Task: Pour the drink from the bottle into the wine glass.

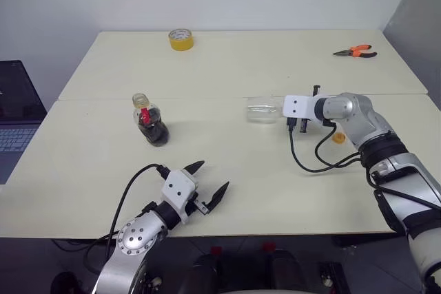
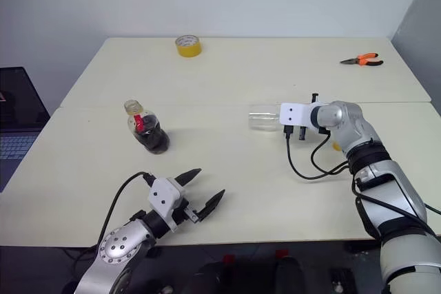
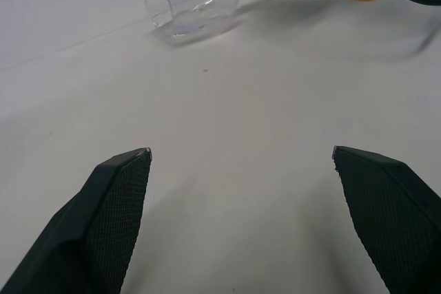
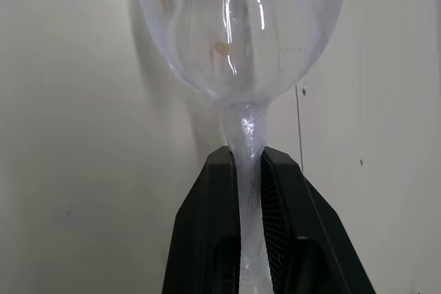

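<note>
Table (image 1: 275, 191) bears wine glass (image 4: 241, 25), stem pinched by right gripper (image 4: 247, 170).

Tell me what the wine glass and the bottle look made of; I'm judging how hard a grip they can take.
The wine glass looks like clear glossy glass or hard plastic: sharp highlights, the table visible through it; which one is unclear. The right gripper is shut on its stem. The bottle looks like thin clear plastic, ribbed and bulbous, with dark drink inside.
</note>
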